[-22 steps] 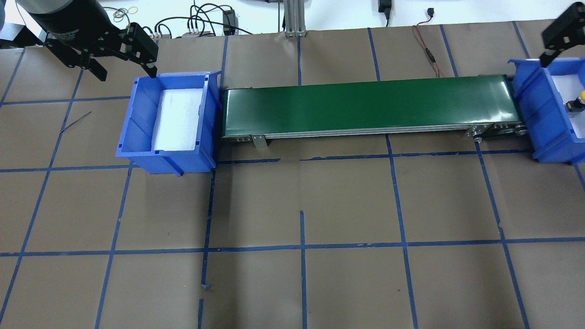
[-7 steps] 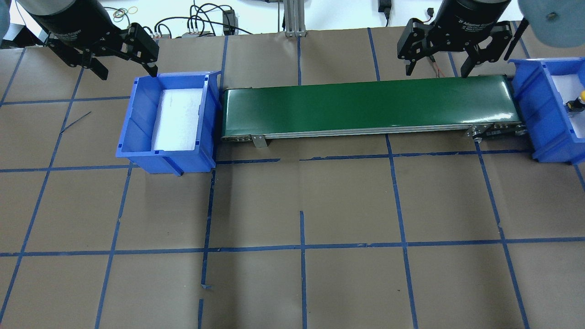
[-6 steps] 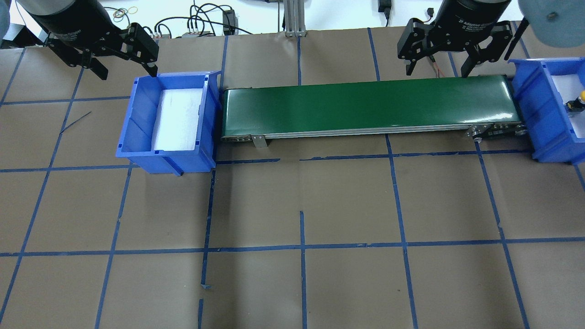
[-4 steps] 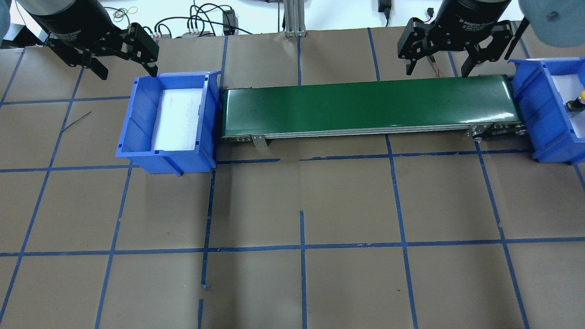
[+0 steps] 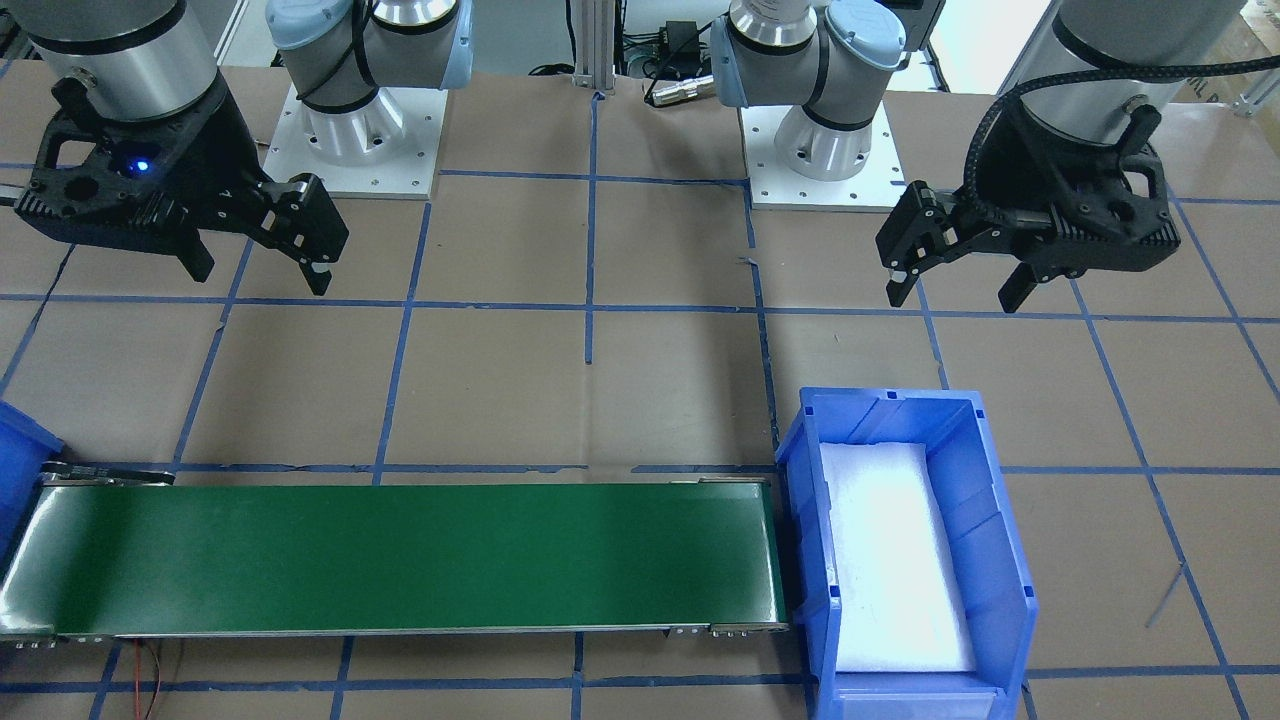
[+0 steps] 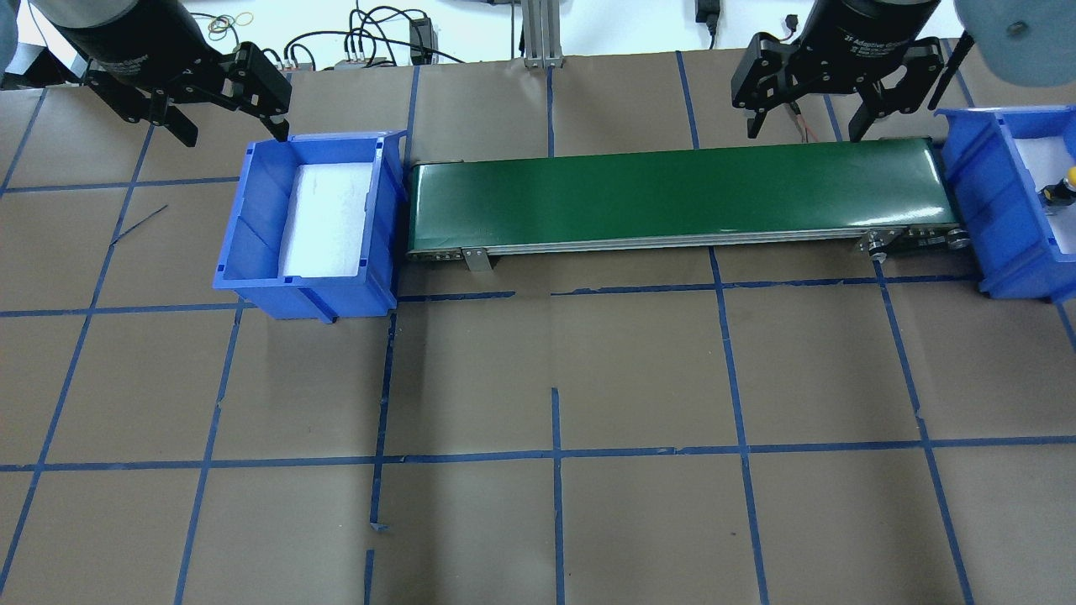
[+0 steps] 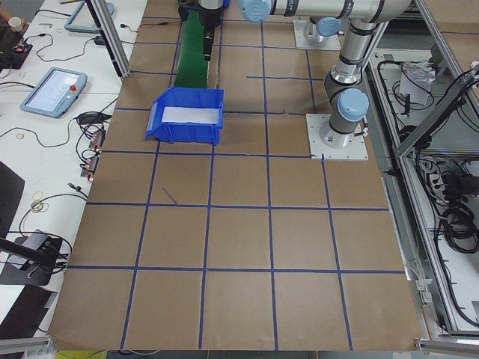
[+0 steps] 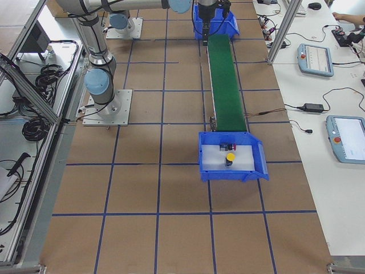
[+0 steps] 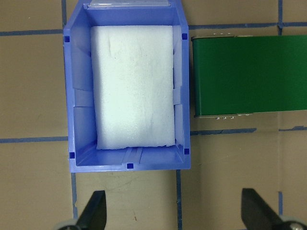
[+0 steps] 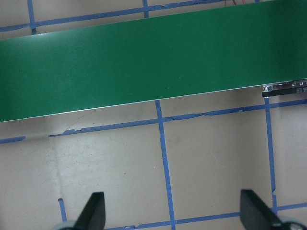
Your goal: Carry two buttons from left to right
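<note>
Both buttons lie in the right blue bin point(image 8: 228, 172): the yellow-capped one point(image 8: 230, 156) and the red-capped one point(image 8: 232, 147). In the overhead view only the yellow button point(image 6: 1062, 188) shows, at the frame's edge in that bin point(image 6: 975, 185). My left gripper point(image 6: 233, 134) is open and empty, behind the left blue bin point(image 6: 252, 210), which holds only a white foam pad point(image 9: 132, 86). My right gripper point(image 6: 803, 133) is open and empty above the back edge of the green conveyor belt point(image 6: 672, 193), near its right end.
The conveyor belt point(image 5: 400, 555) runs between the two bins and carries nothing. Cables and an aluminium post point(image 6: 538, 34) lie behind the table's back edge. Brown paper with a blue tape grid point(image 6: 555, 454) covers the table in front.
About three seconds ago my right gripper was over the right bin; it has moved left to the conveyor's right end and has held still since. My left gripper has not moved.
</note>
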Controlling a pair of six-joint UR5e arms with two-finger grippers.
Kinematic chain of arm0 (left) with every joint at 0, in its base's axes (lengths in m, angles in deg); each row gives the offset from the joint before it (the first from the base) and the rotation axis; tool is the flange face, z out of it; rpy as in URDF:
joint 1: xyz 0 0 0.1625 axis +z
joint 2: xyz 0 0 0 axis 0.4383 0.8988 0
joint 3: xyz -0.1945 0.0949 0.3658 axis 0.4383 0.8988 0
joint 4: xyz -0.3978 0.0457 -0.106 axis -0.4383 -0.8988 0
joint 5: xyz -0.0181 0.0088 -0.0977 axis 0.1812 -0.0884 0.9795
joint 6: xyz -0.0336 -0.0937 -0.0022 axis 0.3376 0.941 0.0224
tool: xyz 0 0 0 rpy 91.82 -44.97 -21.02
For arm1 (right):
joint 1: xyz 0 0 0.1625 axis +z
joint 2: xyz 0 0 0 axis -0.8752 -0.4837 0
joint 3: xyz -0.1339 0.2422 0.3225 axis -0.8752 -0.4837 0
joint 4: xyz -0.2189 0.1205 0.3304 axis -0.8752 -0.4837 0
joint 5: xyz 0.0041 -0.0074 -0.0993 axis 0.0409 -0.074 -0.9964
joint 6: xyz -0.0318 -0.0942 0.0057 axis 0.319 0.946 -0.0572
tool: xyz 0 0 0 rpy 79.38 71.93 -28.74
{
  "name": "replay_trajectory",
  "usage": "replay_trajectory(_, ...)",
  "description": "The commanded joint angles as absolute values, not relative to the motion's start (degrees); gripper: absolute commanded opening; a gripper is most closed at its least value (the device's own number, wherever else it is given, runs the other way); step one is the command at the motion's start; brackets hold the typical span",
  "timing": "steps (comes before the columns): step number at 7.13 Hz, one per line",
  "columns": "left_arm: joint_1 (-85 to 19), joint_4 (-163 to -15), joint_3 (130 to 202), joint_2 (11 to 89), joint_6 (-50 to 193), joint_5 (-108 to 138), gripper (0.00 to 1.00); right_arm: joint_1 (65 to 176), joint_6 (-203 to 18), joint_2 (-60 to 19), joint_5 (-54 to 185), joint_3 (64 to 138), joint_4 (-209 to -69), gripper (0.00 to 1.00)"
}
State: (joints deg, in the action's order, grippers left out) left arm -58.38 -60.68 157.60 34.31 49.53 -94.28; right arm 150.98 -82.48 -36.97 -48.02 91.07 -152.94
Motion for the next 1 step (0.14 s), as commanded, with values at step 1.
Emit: replay_trajectory(1, -58.47, -60.66, 157.6, 34.31, 49.6, -94.28, 1.0, 150.98, -82.39, -37.03, -49.21, 91.25, -152.85, 1.0)
